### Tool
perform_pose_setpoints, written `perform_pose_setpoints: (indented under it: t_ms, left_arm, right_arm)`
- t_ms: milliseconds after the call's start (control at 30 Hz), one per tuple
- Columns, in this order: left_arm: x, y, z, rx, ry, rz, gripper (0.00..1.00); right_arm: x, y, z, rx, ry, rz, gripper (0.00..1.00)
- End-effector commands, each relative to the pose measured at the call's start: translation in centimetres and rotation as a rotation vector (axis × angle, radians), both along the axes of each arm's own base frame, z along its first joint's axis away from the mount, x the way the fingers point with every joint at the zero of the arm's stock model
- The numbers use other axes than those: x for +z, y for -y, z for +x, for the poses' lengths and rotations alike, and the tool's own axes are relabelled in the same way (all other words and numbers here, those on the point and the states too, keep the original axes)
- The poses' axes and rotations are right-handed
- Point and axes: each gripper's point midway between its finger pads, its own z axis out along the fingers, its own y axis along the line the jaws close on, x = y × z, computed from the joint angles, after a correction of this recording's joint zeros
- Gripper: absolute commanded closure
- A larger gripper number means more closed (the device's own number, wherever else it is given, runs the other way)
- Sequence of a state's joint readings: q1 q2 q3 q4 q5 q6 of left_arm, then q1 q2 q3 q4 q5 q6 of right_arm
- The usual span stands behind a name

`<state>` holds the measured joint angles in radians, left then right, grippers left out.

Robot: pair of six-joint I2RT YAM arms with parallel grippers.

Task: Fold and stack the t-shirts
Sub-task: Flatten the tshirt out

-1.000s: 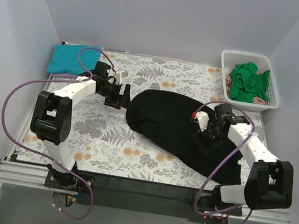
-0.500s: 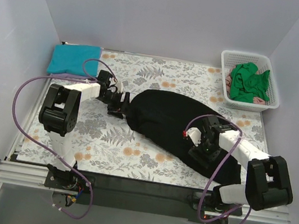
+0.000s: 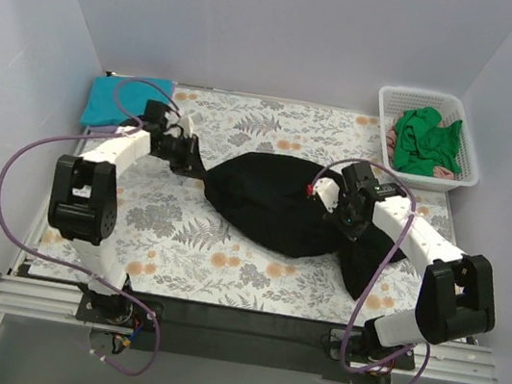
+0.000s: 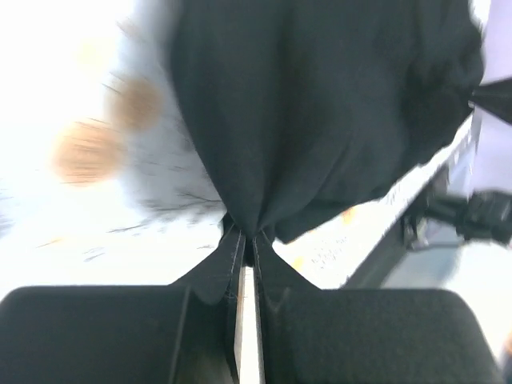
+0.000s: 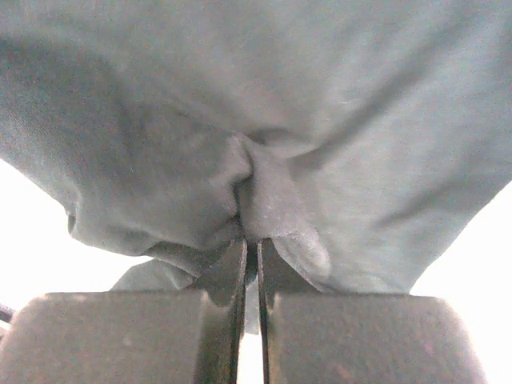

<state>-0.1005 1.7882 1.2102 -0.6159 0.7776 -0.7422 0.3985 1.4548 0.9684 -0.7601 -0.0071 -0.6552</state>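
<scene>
Both claws were pressed tight on the large black t-shirt (image 3: 269, 204), which lay crumpled mid-table on the fern-print cover (image 3: 180, 239). The left gripper (image 4: 248, 238) pinched its left edge and the right gripper (image 5: 250, 244) a bunched fold on its right side, apparently to pull the cloth out flat for folding. A teal t-shirt (image 3: 119, 100) lay neatly at the far left corner, likely the stack's base, while green t-shirts (image 3: 425, 141) sat in the white basket (image 3: 425, 95).

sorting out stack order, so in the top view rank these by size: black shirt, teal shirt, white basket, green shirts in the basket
1. black shirt
2. white basket
3. teal shirt and green shirts: these look about alike, so they are not ranked.
</scene>
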Motion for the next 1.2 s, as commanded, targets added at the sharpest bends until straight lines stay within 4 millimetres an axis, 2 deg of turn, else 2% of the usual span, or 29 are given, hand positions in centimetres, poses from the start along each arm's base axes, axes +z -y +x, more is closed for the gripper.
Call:
perform_pose_setpoints:
  t_ms: [0,67,133,200,233,300,333,400,467,500,533,567,600,633,667,700,733,767,800,833,867,900,933,1000,1033,1067,1100,1133,1167]
  left_arm:
    - [7.5,-5.6,2.3,0.082,0.208,0.018,1.0]
    - [9.5,-8.6,2.8,0.131,0.242,0.055,1.0]
    - [10.7,-10.1,2.3,0.121,0.267,0.101,1.0]
    - [12.5,-11.3,2.1,0.12,0.329,0.14,1.0]
    - [12.3,-11.7,1.2,0.08,0.34,0.184,1.0]
    - [10.7,-11.9,-0.8,0.026,0.304,0.217,1.0]
    - [10.2,-11.9,-2.9,-0.011,0.265,0.229,1.0]
    - [6.9,-12.3,-6.5,-0.11,0.21,0.273,1.0]
    - [4.7,-13.3,-9.9,-0.2,0.161,0.343,1.0]
    - [3.0,-13.4,-11.9,-0.237,0.106,0.351,1.0]
    - [2.6,-13.7,-12.8,-0.261,0.085,0.362,1.0]
    - [2.5,-14.1,-12.9,-0.26,0.084,0.376,0.88]
    - [2.7,-14.1,-12.5,-0.252,0.095,0.369,0.72]
    - [3.8,-14.2,-11.2,-0.236,0.141,0.366,0.59]
    - [4.5,-14.1,-9.8,-0.222,0.167,0.347,0.44]
    - [5.4,-13.5,-8.5,-0.188,0.186,0.299,0.34]
    - [7.7,-13.3,-5.8,-0.153,0.26,0.285,0.33]
    - [8.2,-12.9,-4.4,-0.136,0.265,0.258,0.33]
    - [7.5,-12.6,-3.0,-0.126,0.231,0.227,0.33]
    - [8.6,-11.4,-0.9,-0.119,0.263,0.211,0.33]
    - [8.4,-10.8,0.1,-0.121,0.264,0.203,0.33]
    - [7.6,-10.2,1.3,-0.123,0.255,0.201,0.33]
    - [7.5,-8.8,3.2,-0.109,0.292,0.223,0.33]
    - [5.9,-7.5,5.1,-0.114,0.295,0.253,0.31]
    - [5.4,-5.4,6.0,-0.14,0.314,0.272,0.31]
    - [5.4,-4.5,7.0,-0.142,0.325,0.271,0.31]
    - [5.0,-3.8,7.5,-0.147,0.323,0.266,0.31]
    - [3.5,-2.7,8.2,-0.162,0.301,0.262,0.31]
    - [3.7,-2.1,9.1,-0.146,0.3,0.25,0.31]
  right_arm:
    - [4.4,-1.0,4.2,0.006,0.141,0.05,0.99]
    - [5.6,-1.0,5.2,-0.003,0.163,0.058,0.99]
    - [7.7,-1.7,6.7,-0.005,0.21,0.088,0.99]
    - [8.9,-2.6,6.5,0.026,0.219,0.138,0.99]
    - [8.5,-3.0,5.4,0.052,0.182,0.157,0.99]
    - [7.2,-3.0,3.0,0.133,0.119,0.132,0.99]
    - [4.1,-1.9,0.2,0.162,0.019,0.082,0.99]
    - [1.2,-0.2,-3.5,0.246,-0.077,0.01,0.99]
    - [-1.5,1.7,-6.7,0.271,-0.168,-0.042,0.96]
    - [-1.5,2.0,-7.2,0.273,-0.174,-0.048,0.86]
    - [-1.4,1.7,-7.5,0.274,-0.181,-0.031,0.73]
    - [-0.3,1.2,-6.5,0.27,-0.149,-0.003,0.38]
    - [0.7,0.7,-5.9,0.264,-0.122,0.024,0.19]
    - [1.9,0.2,-4.8,0.251,-0.084,0.058,0.08]
    - [3.1,-0.3,-3.7,0.22,-0.06,0.116,0.03]
    - [5.3,-1.1,-1.0,0.199,0.002,0.155,0.03]
    - [6.1,-1.4,0.1,0.161,0.01,0.191,0.03]
    - [6.6,-0.5,1.8,0.093,0.023,0.207,0.08]
    - [7.3,-0.4,4.2,0.052,0.034,0.217,0.12]
    - [7.2,0.2,5.2,-0.011,0.023,0.223,0.16]
    - [7.1,1.8,6.5,-0.079,0.022,0.225,0.22]
    - [6.1,2.6,7.3,-0.12,-0.009,0.223,0.23]
    - [6.3,3.5,8.4,-0.15,0.004,0.223,0.23]
    - [4.8,6.1,9.3,-0.232,-0.026,0.204,0.27]
    - [4.6,7.4,9.9,-0.26,-0.019,0.194,0.28]
    - [4.1,8.8,10.3,-0.298,-0.024,0.187,0.29]
    - [3.9,9.4,10.6,-0.316,-0.018,0.182,0.3]
    - [3.8,10.3,11.1,-0.338,-0.003,0.162,0.31]
    - [3.7,11.1,11.9,-0.369,0.023,0.152,0.34]
